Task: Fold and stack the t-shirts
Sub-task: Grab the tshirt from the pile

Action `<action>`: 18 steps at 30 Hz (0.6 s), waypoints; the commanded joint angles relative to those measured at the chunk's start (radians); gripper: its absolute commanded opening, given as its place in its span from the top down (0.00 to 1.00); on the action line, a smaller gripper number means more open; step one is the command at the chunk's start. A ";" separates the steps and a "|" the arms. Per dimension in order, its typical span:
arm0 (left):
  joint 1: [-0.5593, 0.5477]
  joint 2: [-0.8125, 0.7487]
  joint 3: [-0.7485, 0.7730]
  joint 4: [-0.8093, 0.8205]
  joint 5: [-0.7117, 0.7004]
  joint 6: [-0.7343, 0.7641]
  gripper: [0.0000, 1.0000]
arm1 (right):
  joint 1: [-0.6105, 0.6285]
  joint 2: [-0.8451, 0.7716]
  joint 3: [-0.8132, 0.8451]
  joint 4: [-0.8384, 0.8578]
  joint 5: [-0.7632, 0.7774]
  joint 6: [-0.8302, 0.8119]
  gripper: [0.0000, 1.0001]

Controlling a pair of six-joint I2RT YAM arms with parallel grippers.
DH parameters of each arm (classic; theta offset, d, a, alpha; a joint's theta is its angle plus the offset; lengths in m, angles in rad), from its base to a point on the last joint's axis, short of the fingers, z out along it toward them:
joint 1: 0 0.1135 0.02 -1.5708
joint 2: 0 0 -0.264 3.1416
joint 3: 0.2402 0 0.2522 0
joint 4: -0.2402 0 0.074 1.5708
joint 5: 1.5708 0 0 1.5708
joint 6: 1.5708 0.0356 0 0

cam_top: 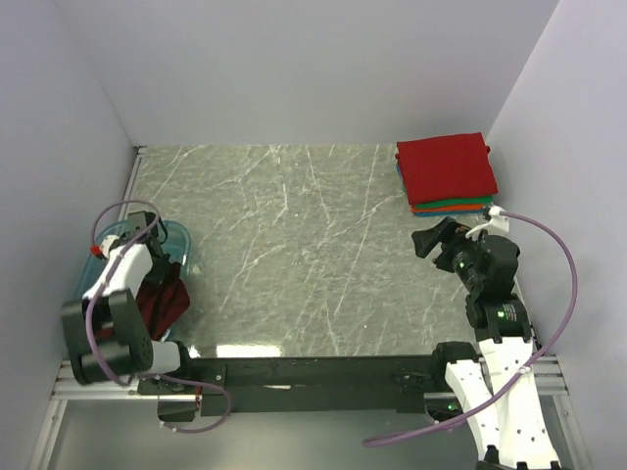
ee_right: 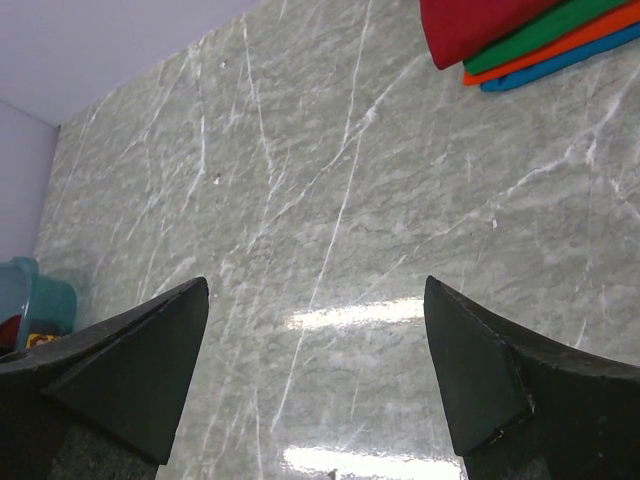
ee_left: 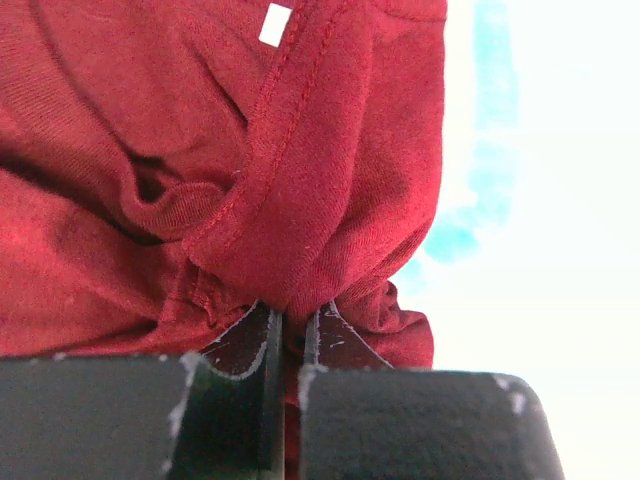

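The dark maroon t-shirt (cam_top: pixel 162 299) lies bunched in the teal bin at the left edge. My left gripper (ee_left: pixel 287 318) is shut on a fold of the maroon t-shirt (ee_left: pixel 300 200), the cloth pinched between the fingers. A folded stack sits at the back right: bright red t-shirt (cam_top: pixel 446 168) on top, green (cam_top: pixel 453 204), orange and blue below. The stack also shows in the right wrist view (ee_right: pixel 520 40). My right gripper (cam_top: pixel 428 242) is open and empty over bare table, in front of the stack; its fingers (ee_right: pixel 140 360) are wide apart.
The translucent teal plastic bin (cam_top: pixel 180 237) sits at the table's left edge; it also shows in the right wrist view (ee_right: pixel 40 295). The marble tabletop (cam_top: pixel 304 255) lies between white walls on three sides. Purple cables loop by both arms.
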 commanded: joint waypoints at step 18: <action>-0.002 -0.534 0.491 0.082 0.570 0.169 0.99 | -0.002 -0.075 -0.034 0.077 -0.004 -0.008 0.07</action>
